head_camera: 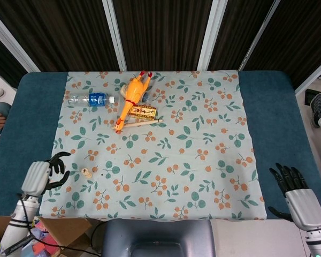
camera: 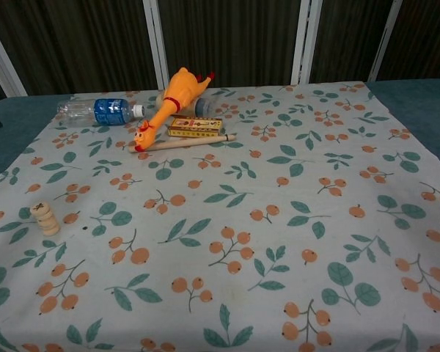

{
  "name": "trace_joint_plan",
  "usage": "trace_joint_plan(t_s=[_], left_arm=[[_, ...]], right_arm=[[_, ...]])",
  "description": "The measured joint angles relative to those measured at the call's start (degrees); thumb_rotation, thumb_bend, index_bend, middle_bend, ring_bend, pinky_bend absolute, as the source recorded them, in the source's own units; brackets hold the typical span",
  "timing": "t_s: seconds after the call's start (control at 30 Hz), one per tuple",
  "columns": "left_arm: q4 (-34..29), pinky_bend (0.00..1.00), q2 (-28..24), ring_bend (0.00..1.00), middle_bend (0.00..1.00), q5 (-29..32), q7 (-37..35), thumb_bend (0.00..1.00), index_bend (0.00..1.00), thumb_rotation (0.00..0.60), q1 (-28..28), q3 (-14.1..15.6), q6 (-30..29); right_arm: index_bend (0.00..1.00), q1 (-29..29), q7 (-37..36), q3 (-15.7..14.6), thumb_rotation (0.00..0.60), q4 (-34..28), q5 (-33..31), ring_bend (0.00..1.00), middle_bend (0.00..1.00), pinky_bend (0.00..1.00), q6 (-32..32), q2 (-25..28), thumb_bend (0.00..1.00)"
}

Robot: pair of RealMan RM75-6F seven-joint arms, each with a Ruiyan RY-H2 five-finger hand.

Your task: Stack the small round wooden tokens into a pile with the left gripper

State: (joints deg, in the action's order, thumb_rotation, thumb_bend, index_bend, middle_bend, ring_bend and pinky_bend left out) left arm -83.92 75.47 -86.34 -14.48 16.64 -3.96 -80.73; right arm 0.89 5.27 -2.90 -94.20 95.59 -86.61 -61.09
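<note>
L fingers [head_camera: 58, 162] spread, empty | token pile [camera: 43, 218] upright; labels unreadable

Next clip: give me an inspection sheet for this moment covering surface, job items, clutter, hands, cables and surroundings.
Surface: floral tablecloth lies flat on a teal table.
Job's things: stack of wooden tokens stands upright near the cloth's left edge, touched by nothing.
Clutter: rubber chicken, water bottle on its side, small patterned box and wooden stick grouped at the far side.
Hands: left hand empty, fingers apart, clear of the stack; right hand empty, fingers apart, at the table's near right corner.
Cables: thin cable along the left forearm.
Surroundings: dark panelled wall; cardboard box below the table edge.
</note>
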Motion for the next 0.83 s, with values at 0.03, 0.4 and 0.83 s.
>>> trace_joint_plan(t_s=[0.03,0.4,0.83], left_arm=[[0.82,0.0,-0.36,0.0,0.09,-1.22,-0.36,0.41,0.16,0.6,-1.0,0.57,-1.94],[2.49,0.0,-6.45,0.0,0.14,-8.23,-3.14,0.4,0.11,0.6,-3.44,6.92,-2.12],[2.09,0.0,-6.19,0.0,0.1,-8.88,-1.4,0.4,0.11,0.6,-2.14,7.23,0.52]], right_arm=[[0.0,0.04,0.57,0.01,0.6,-0.18,-0.28,0.0,0.0,0.0,0.38,-0.04,0.13],[0.0,-0.53,1.12,0.04,0.6,-0.71,-0.6,0.0,0.0,0.0,-0.29,0.03,0.13],[0.0,-1.28,-0.29,-0.05,0.6,-0.55,-0.26,0.0,0.0,0.0,-1.85,0.65,0.13]])
